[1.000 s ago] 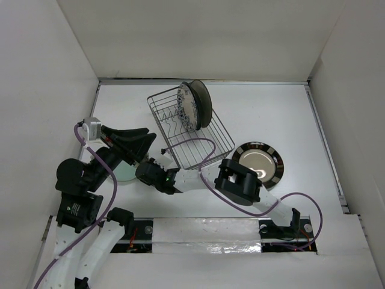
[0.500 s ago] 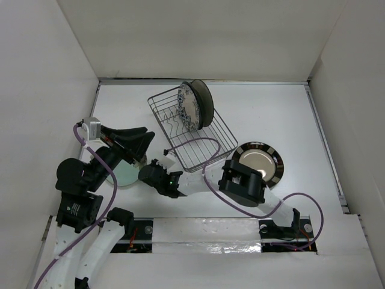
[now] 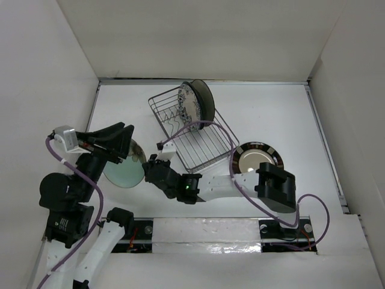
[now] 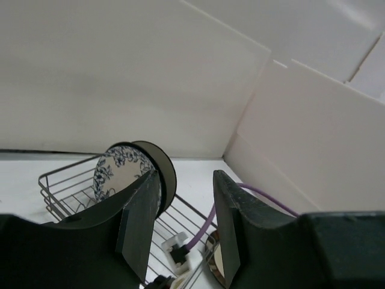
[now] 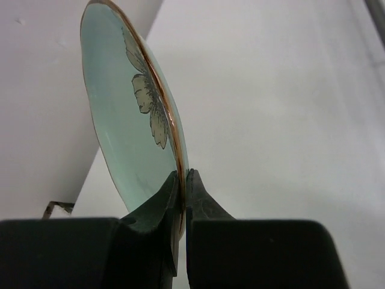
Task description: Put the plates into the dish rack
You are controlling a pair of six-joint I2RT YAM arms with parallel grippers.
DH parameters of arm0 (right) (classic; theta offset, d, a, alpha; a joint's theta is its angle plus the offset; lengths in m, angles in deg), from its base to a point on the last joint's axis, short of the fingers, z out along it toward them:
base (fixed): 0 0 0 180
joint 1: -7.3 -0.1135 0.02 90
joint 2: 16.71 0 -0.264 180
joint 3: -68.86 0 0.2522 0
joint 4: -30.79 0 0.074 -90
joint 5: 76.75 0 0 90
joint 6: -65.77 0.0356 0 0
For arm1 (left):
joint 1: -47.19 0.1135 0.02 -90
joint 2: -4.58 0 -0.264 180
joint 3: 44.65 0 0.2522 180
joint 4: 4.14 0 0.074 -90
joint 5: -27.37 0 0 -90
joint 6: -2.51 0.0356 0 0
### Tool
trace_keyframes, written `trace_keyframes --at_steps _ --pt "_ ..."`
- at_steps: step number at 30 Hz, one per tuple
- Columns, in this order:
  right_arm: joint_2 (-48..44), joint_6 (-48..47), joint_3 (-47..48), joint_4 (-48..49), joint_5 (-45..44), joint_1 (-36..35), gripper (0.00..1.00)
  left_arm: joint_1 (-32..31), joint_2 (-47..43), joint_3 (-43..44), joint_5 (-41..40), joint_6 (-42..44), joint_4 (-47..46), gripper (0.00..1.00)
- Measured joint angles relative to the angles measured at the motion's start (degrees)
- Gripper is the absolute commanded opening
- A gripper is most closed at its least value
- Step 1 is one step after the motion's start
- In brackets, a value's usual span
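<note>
The pale green plate (image 5: 120, 114) is clamped at its rim by the right gripper (image 5: 181, 177). In the right wrist view the two fingers are pressed together on the gold edge, one on each face. Only a part of the plate is shown there, because its lower edge is hidden behind the fingers.

From above, the same plate is seen to the left of the dish rack (image 3: 198, 147), near its corner but apart from it, and it is tilted. Its upper portion is covered by the left gripper (image 3: 123, 143). Whether the plate touches the table (image 3: 277, 114) cannot be told. The fingers that hold it are hard to make out from this view.

The jaws of the left gripper are held apart, and nothing is seen between them in the left wrist view. Through the gap the rack is seen, with the blue-floral plate (image 4: 114, 174) standing on edge at its far end and a dark-rimmed plate (image 4: 161, 165) close behind it. Their lower parts are hidden by one finger, and whether another plate stands further behind cannot be told.

The black plate (image 3: 258, 161) is laid flat on the table just beside the right side of the rack. Its near edge is covered by the right arm. A purple cable (image 4: 252, 189) is looped over the rack.
</note>
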Motion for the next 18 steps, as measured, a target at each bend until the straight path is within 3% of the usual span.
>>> trace_keyframes --at_steps 10,18 --pt "-13.70 -18.67 -3.72 5.22 1.11 9.49 0.00 0.00 -3.78 0.76 -3.74 0.00 -0.94 0.33" --pt "-15.10 -40.70 -1.73 5.46 -3.63 18.38 0.00 -1.44 -1.60 -9.22 -2.80 1.14 -3.15 0.30"
